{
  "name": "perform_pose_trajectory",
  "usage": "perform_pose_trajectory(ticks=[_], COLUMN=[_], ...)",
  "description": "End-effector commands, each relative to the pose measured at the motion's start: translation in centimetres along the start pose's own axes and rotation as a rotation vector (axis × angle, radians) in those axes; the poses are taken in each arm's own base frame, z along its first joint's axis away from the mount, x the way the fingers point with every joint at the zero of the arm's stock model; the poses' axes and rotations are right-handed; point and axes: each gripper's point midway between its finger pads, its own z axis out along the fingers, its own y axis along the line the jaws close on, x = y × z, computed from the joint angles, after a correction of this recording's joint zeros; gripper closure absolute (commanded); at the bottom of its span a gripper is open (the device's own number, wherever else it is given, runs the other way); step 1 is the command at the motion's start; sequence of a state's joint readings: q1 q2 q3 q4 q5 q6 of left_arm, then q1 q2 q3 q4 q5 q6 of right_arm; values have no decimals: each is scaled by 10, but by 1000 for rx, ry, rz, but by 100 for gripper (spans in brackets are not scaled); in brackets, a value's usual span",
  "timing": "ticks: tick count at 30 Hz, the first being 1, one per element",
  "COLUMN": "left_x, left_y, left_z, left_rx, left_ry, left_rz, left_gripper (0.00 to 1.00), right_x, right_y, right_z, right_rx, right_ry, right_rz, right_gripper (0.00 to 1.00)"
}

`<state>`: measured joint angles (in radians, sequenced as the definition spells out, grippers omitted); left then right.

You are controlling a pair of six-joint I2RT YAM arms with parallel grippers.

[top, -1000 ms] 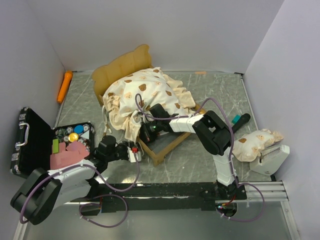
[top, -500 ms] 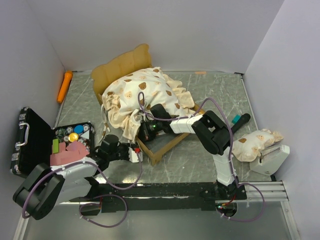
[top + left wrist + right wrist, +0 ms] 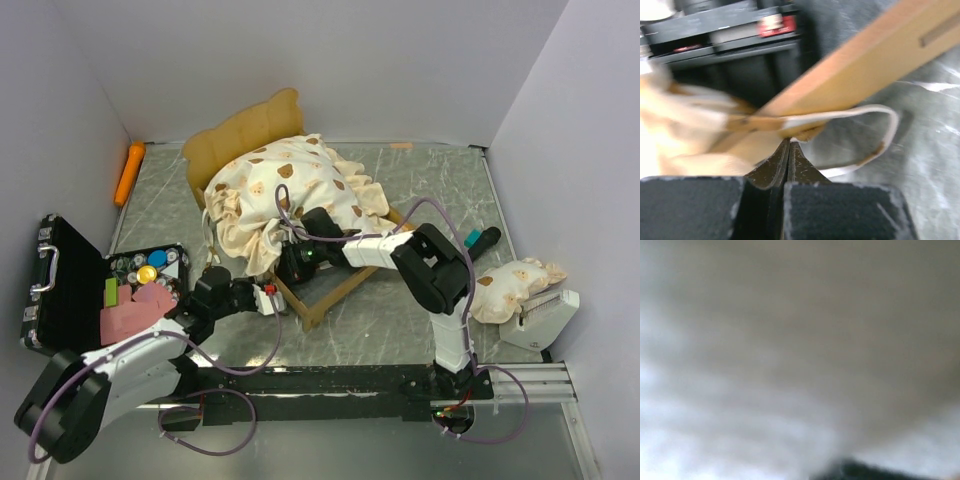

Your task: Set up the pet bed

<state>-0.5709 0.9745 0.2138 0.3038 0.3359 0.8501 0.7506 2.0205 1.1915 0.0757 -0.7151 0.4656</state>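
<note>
Far left of the bed frame (image 3: 335, 288) sits the black case (image 3: 55, 285), lid open. My left pincer (image 3: 265, 298) is right at the frame's near-left corner. On its wrist cam the pincer (image 3: 789, 145) is clenched, fingers (image 3: 771, 172) pressed together with the tips against a white strap loop (image 3: 885, 125) under the wooden rail. I can't tell if anything's actually pinched.

The frame sits mid-counter (image 3: 400, 330), turned at an angle, headboard (image 3: 240, 130) at the far-left end. The bear-print mattress (image 3: 290, 185) is bunched up over that half – the near end of the frame is bare.

The right pincer (image 3: 290, 262) is tucked under the mattress's near edge. Its wrist cam is pure blur, so I can't tell its state. The matching pillow (image 3: 510, 285) is off the frame, well to the right by the wall.
</note>
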Motion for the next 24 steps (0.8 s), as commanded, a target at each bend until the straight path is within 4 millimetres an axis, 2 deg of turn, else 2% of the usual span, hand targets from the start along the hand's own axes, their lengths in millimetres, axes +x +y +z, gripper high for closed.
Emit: perform_pose_trajectory(ticks=[1,6,11,18,21,24], left_x=[-2,-1,7,-12,-16,-22], left_y=[10,-2,-20,-25,-30,-32], left_z=[-10,-23,-34,-56,-63,-70], left_rx=[-39,29,112,158,186,200], left_ry=[31,81,156,142,146,137], left_rz=[-52,-98,-168,-244,-266,-276], left_gripper=[99,99,99,99,99,99], right_x=[16,11,12,24,34,48], right_y=[-10,-11,-5,-5,7,30], right_z=[-22,-41,-64,-105,-116,-129], right_rx=[99,188,238,345,296,191], right_ry=[39,36,25,46,67,94], right_rz=[34,-43,-132,-259,-333,-439], right_gripper=[66,52,46,42,42,40])
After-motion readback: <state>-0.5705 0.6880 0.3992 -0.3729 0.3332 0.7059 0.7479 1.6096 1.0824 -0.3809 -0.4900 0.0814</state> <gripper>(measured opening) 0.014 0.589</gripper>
